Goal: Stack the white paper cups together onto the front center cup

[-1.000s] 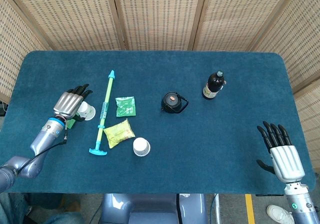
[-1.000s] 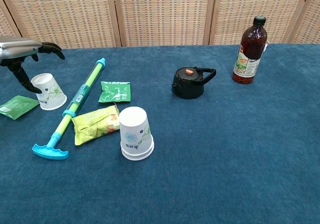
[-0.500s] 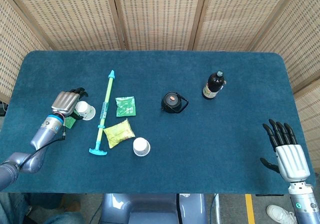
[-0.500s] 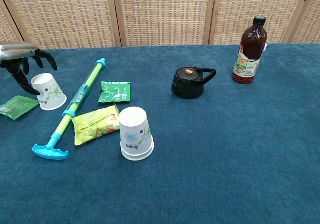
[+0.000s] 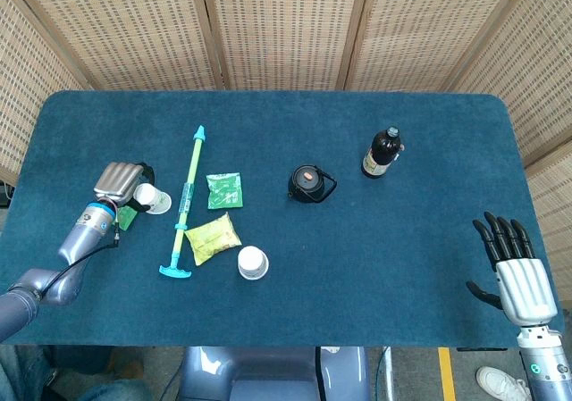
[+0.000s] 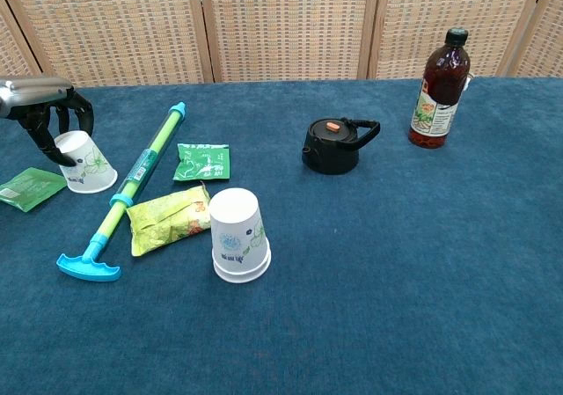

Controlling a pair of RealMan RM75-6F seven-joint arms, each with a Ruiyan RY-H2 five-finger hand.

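Observation:
One white paper cup (image 5: 253,262) (image 6: 238,234) stands upside down at the front center of the blue table. A second white cup (image 5: 154,198) (image 6: 88,162) sits upside down at the left, leaning slightly. My left hand (image 5: 116,180) (image 6: 40,105) is over this cup, and its dark fingers curl down around the cup's upper end and grip it. Only the head view shows my right hand (image 5: 521,280). It hovers at the table's front right corner, far from both cups, with fingers spread and nothing in it.
A blue-green stick (image 5: 186,200) lies between the two cups, with a green packet (image 5: 224,189) and a yellow-green packet (image 5: 214,237) beside it. A small black kettle (image 5: 310,184) and a dark bottle (image 5: 382,153) stand further right. Another green packet (image 6: 28,188) lies by the left cup.
My left hand's fingers were spread above the left cup and have curled down around its top. The cup has not moved. My right hand has drifted slightly toward the front right.

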